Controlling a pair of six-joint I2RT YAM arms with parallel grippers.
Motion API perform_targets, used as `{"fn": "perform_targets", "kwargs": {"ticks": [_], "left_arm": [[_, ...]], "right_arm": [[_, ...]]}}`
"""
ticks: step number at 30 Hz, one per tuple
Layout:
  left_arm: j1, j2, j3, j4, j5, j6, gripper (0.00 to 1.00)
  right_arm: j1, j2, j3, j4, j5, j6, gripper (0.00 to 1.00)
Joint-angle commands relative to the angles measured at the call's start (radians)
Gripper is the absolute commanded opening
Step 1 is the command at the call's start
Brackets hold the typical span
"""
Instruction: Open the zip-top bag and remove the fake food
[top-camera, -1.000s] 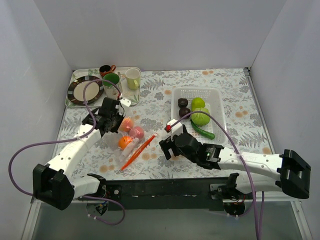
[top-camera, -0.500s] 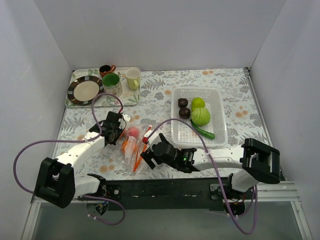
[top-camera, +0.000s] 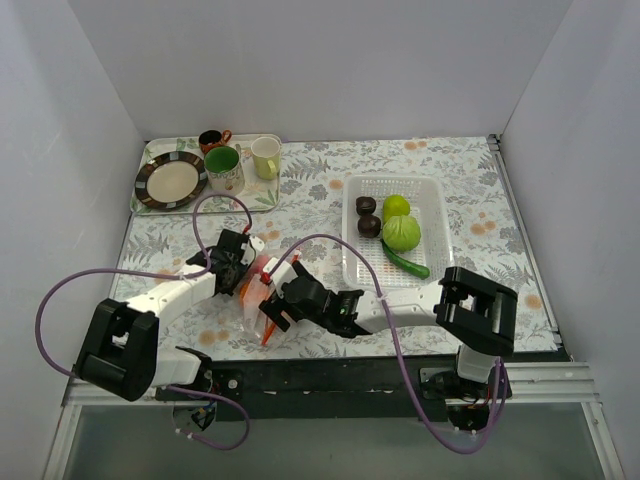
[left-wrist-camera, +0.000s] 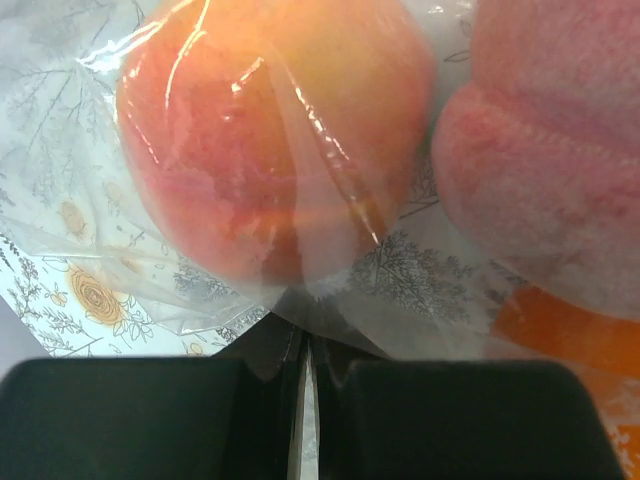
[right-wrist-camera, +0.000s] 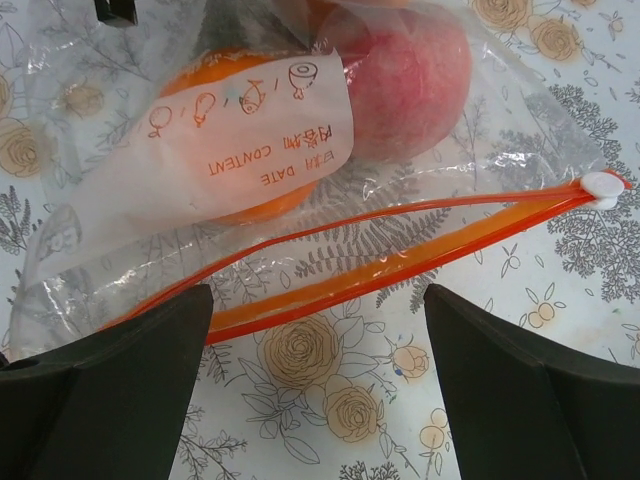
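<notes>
The zip-top bag (top-camera: 258, 292) lies on the floral cloth at front left. In the right wrist view its orange-red zip strip (right-wrist-camera: 400, 250) runs across, its two sides parted, with the white slider (right-wrist-camera: 601, 186) at the right end. Inside are an orange (right-wrist-camera: 245, 205) behind a white label and a pink peach (right-wrist-camera: 405, 75). My left gripper (top-camera: 243, 272) is shut on the bag's far plastic edge (left-wrist-camera: 330, 300), with a peach (left-wrist-camera: 260, 140) right in front. My right gripper (right-wrist-camera: 315, 315) is open, just short of the zip strip.
A white perforated basket (top-camera: 432, 262) at the right holds green fruits (top-camera: 400, 232), dark pieces (top-camera: 367, 215) and a green pod (top-camera: 405, 262). A tray (top-camera: 262, 198) at back left holds a plate (top-camera: 171, 180) and mugs (top-camera: 224, 165).
My right arm has swung left from beside the basket to the bag's zip side. My left gripper has drawn back toward the front, and the bag has shifted and turned with it.
</notes>
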Motion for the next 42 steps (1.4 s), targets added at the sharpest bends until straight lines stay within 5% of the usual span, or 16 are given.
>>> {"fn": "perform_targets", "kwargs": {"ticks": [1, 24, 42], "left_arm": [[-0.005, 0.004, -0.023, 0.052, -0.020, 0.040, 0.00], [-0.008, 0.168, 0.092, -0.015, 0.066, -0.044, 0.00], [-0.017, 0.093, 0.143, -0.242, 0.420, -0.058, 0.00]], "right_arm": [[-0.015, 0.013, 0.023, 0.074, -0.050, -0.022, 0.95], [-0.015, 0.185, 0.109, 0.143, -0.182, -0.060, 0.96], [-0.012, 0.343, 0.261, 0.180, -0.061, -0.080, 0.98]]}}
